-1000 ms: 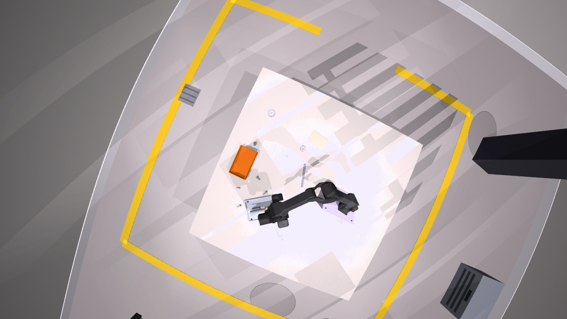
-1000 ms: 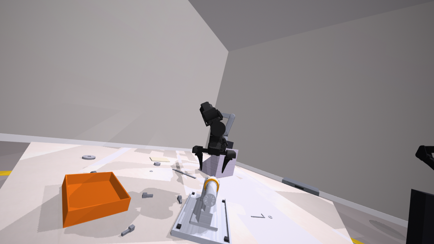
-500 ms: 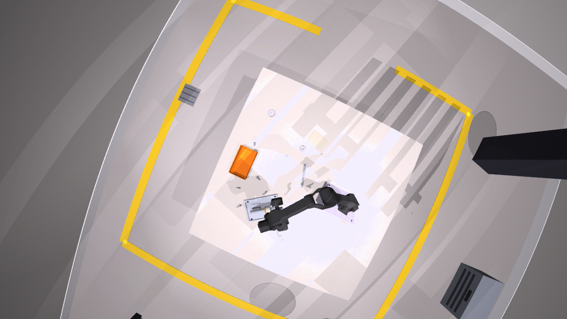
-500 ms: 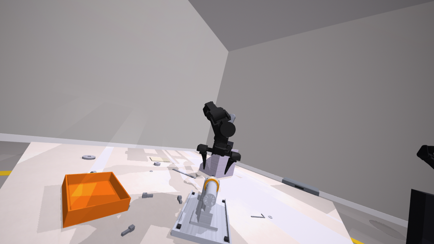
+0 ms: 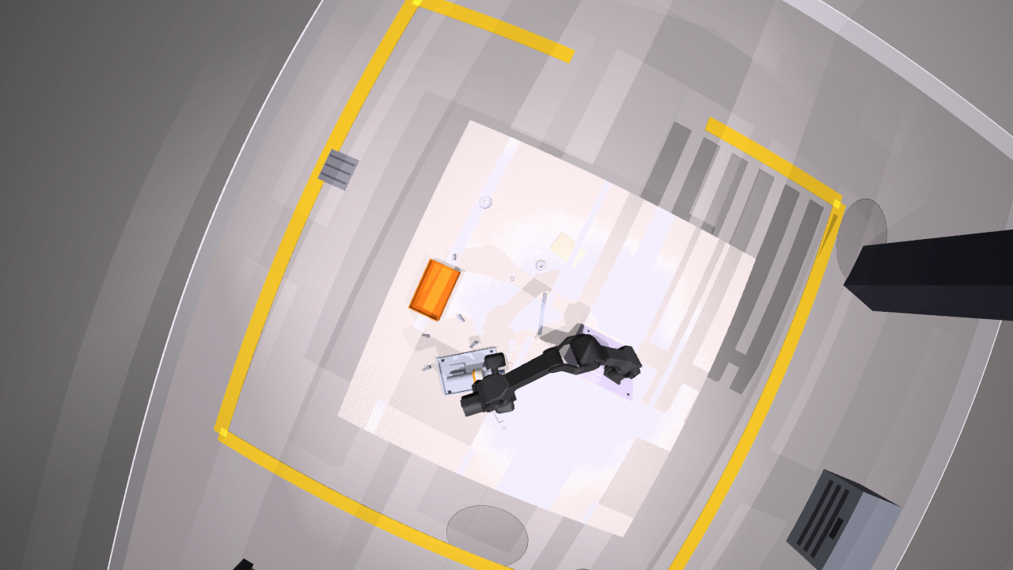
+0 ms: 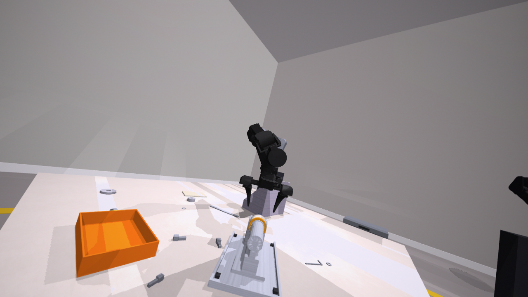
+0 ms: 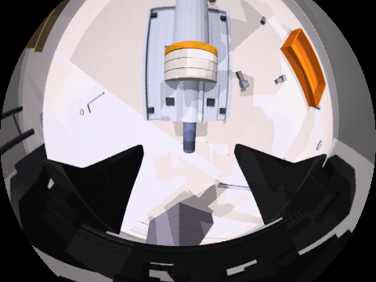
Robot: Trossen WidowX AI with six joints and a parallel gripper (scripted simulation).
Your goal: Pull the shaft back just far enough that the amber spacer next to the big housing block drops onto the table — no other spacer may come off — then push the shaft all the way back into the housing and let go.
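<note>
Workshop or robotics work cell. Indicators, relative to the table (image 5: 524, 205) (image 6: 321, 258): yellow floor tape (image 5: 318, 176) around it; a slotted gray cabinet (image 5: 843, 521) beyond one corner; bolts (image 6: 179, 237) (image 7: 242, 80), a hex key (image 6: 313, 263) (image 7: 95, 100) and an orange bin (image 5: 434, 290) (image 6: 116, 236) (image 7: 307, 66) on top.

Beyond the pale table (image 5: 601, 488) (image 6: 354, 258), I see grey walls (image 6: 140, 74) meeting in a corner; around it, yellow tape (image 5: 304, 212) marks the floor, and light and shadow stripe its top.
</note>
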